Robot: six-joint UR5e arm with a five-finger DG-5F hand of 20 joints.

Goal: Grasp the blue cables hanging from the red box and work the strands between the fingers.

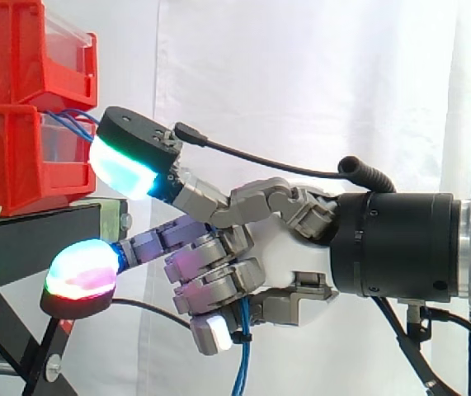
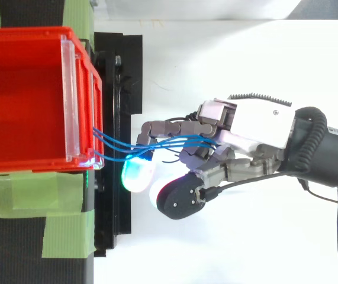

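Observation:
Several thin blue cables [image 2: 116, 142] leave the front of the red box [image 2: 26, 94] and run right into my hand [image 2: 254, 124]. In the side view the hand [image 1: 289, 252] sits just right of the stacked red bins [image 1: 12, 157]. Its lower fingers are curled round the strands, and the cables' loose end [image 1: 241, 363] hangs down from them. Two fingers reach toward the bins, one pad glowing green-cyan [image 1: 124, 169], the other red-magenta [image 1: 82, 272]. A curled fingertip [image 1: 216, 334] glows white beside the hanging cable.
The bins rest on a black stand [image 2: 118, 89] with slanted legs [image 1: 4, 330]. Green tape [image 2: 32, 195] covers the surface beside the box. A white curtain [image 1: 317, 82] hangs behind, and a white table [image 2: 228, 59] spreads out right of the stand.

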